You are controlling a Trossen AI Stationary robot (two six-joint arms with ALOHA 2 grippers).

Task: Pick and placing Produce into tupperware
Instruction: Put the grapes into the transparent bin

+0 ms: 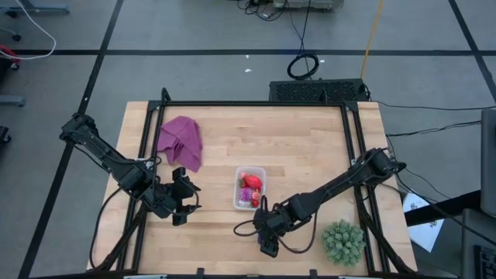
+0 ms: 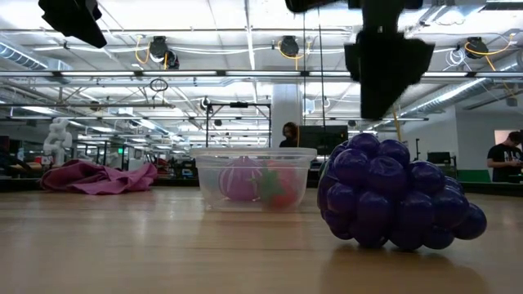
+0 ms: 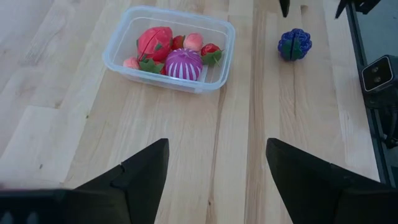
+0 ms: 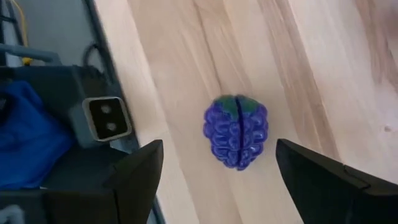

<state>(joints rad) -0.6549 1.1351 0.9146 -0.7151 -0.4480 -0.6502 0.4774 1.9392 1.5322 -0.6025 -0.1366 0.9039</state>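
The clear tupperware [image 1: 249,187] stands mid-table and holds a large red piece [image 3: 153,41], a spiky magenta fruit [image 3: 183,64] and small red berries. A dark purple berry cluster [image 4: 236,130] lies on the bare wood toward the near edge of the table, also seen in the low view [image 2: 392,194]. My right gripper [image 4: 219,149] is open and hangs above that purple berry [image 2: 386,73], its fingers spread wider than the fruit and clear of it. My left gripper [image 3: 217,144] is open, hovering left of the tub [image 1: 182,201].
A magenta cloth [image 1: 180,142] lies crumpled near the far left corner. A big green spiky ball [image 1: 342,242] sits at the near right corner, close to my right arm. Black rails [image 1: 356,147] frame the table. Bare wood lies between the tub and the purple berry.
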